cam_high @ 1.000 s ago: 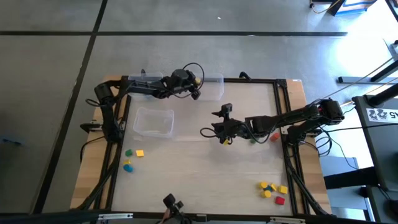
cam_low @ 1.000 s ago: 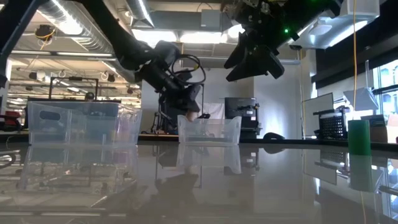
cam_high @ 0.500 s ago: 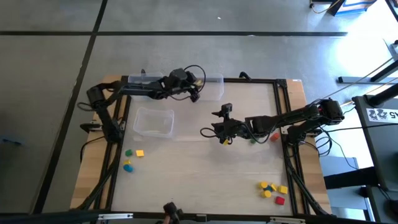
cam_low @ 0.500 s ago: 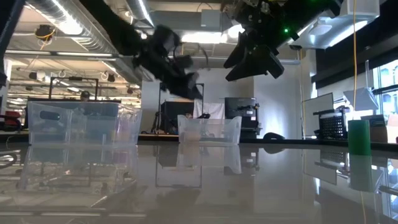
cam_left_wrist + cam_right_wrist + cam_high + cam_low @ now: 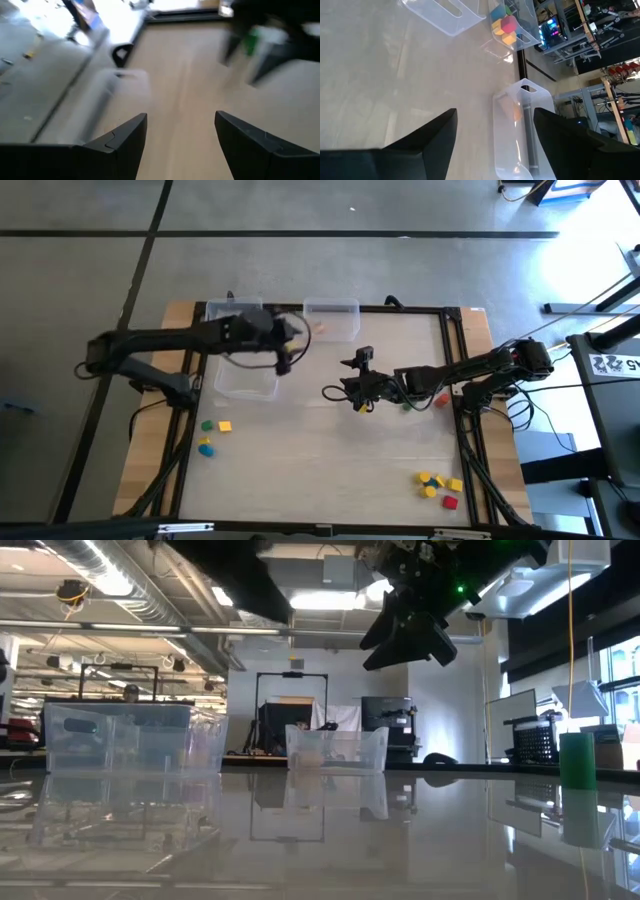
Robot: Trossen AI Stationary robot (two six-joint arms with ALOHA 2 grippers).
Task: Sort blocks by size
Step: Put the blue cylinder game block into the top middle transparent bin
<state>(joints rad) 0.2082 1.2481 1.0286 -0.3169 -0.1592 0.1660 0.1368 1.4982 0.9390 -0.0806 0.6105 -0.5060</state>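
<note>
One camera hangs high above, looking straight down on the whole counter (image 5: 330, 450) from far off. A second sits at counter-top height, facing level across the counter into the room. Each wrist camera looks closely past its own fingers at the counter. The clear bin (image 5: 331, 319) at the far edge appears from above, in the low view (image 5: 336, 749) and in the right wrist view (image 5: 520, 130).

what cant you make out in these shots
- Block sizes: in the high view the loose blocks are too small to compare.
- Left wrist view: motion blur smears everything beyond the left gripper.
- Far bin: in the low view its contents are hazy behind clear plastic.
</note>
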